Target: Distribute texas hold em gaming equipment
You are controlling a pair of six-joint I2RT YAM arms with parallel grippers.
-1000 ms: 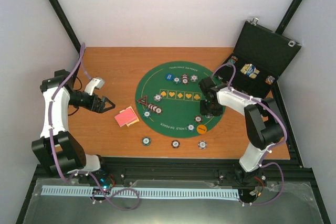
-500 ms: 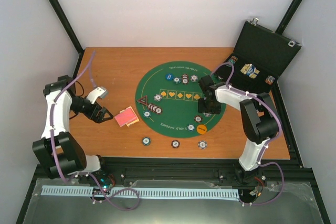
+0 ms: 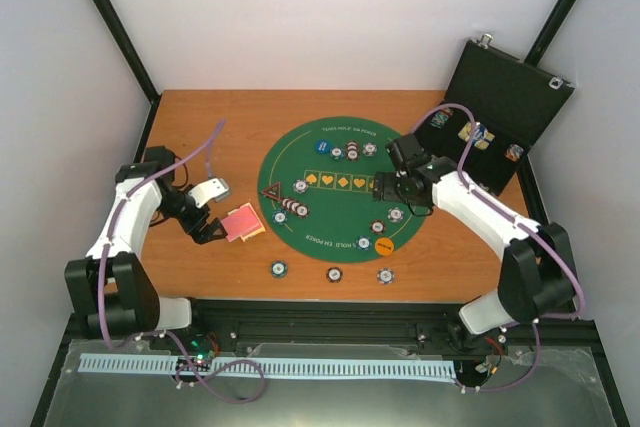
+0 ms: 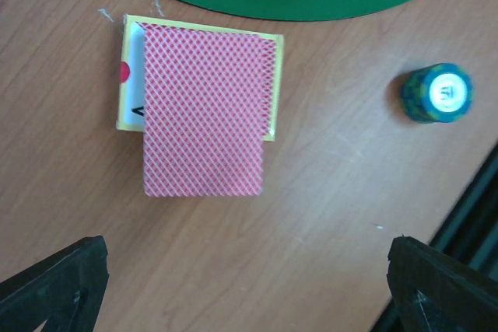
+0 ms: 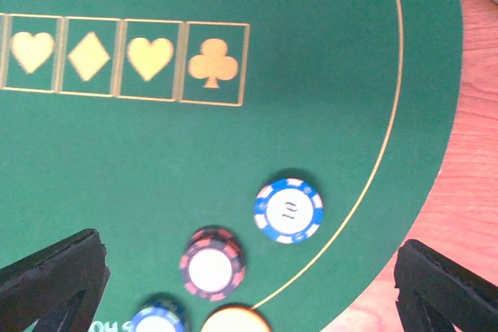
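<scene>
While the left gripper (image 4: 247, 285) hung wide open and empty beside the cards (image 4: 204, 110), which lay on the table (image 4: 334, 192) just left of the mat (image 3: 340, 212), the right gripper (image 5: 249, 285) gaped empty above chips (image 5: 289, 211) on the mat's right side.

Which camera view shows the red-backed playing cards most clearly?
Left wrist: the playing cards fill the middle, their red lattice back sharp. Top external shows them only as a small pink patch left of the green mat. Right wrist does not show them.
</scene>
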